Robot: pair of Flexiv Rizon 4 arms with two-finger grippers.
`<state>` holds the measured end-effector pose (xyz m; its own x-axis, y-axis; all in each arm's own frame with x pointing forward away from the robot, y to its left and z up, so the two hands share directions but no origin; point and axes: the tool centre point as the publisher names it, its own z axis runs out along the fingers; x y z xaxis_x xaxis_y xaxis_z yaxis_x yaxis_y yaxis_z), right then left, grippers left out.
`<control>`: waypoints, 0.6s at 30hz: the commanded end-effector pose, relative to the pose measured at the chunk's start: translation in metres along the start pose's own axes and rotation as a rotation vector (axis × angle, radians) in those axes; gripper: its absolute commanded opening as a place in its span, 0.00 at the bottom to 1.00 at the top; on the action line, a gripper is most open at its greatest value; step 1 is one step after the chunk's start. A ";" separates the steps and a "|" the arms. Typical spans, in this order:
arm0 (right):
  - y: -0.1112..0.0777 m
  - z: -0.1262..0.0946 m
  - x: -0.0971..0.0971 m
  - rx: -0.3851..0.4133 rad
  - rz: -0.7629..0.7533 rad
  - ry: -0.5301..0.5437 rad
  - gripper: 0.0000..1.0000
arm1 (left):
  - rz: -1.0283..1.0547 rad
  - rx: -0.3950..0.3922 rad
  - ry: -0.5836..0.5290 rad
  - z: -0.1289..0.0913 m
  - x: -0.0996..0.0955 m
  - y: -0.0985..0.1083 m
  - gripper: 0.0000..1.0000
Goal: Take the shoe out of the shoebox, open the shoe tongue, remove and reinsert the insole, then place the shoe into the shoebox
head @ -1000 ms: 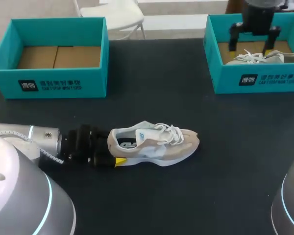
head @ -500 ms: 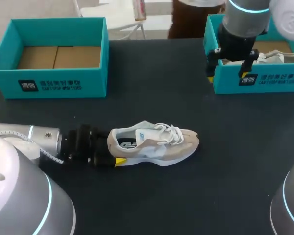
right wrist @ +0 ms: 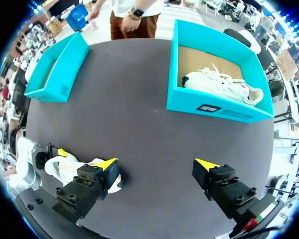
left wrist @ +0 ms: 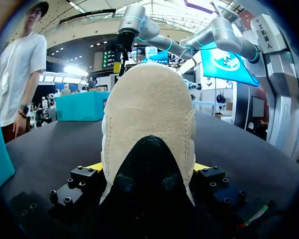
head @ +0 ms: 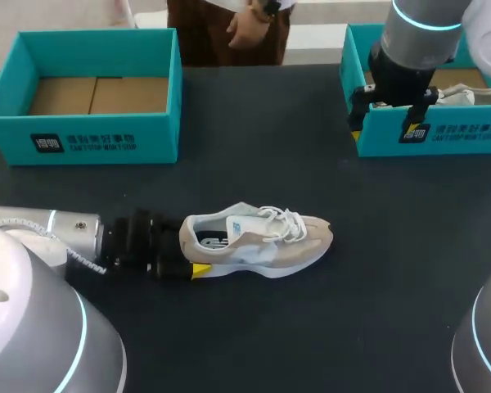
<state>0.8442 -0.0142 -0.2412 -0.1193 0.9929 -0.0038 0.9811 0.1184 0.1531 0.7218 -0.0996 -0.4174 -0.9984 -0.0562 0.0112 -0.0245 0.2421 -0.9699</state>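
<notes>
A beige and white shoe lies on its sole in the middle of the black table, toe pointing right and laces loose. My left gripper is shut on its heel, one yellow tip against each side; in the left wrist view the heel fills the space between the fingers. My right gripper hangs open and holds nothing, above the front wall of the right teal shoebox. From the right wrist the shoe lies far below, beside one of the gripper's fingers.
A second white shoe lies inside the right shoebox. An open teal shoebox with a bare cardboard floor stands at the back left. Black tabletop runs around the shoe.
My right gripper has come forward from above the right shoebox to over its front wall. The left arm and the shoe have not moved.
</notes>
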 end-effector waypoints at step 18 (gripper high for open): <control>-0.041 0.019 0.170 0.007 0.156 0.013 1.00 | 0.001 0.000 -0.004 0.000 0.002 0.000 0.00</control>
<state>0.7838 0.1088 -0.2627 0.0165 0.9967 0.0798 0.9893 -0.0278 0.1435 0.7218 -0.0997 -0.4174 -0.9984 -0.0561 0.0112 -0.0245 0.2420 -0.9700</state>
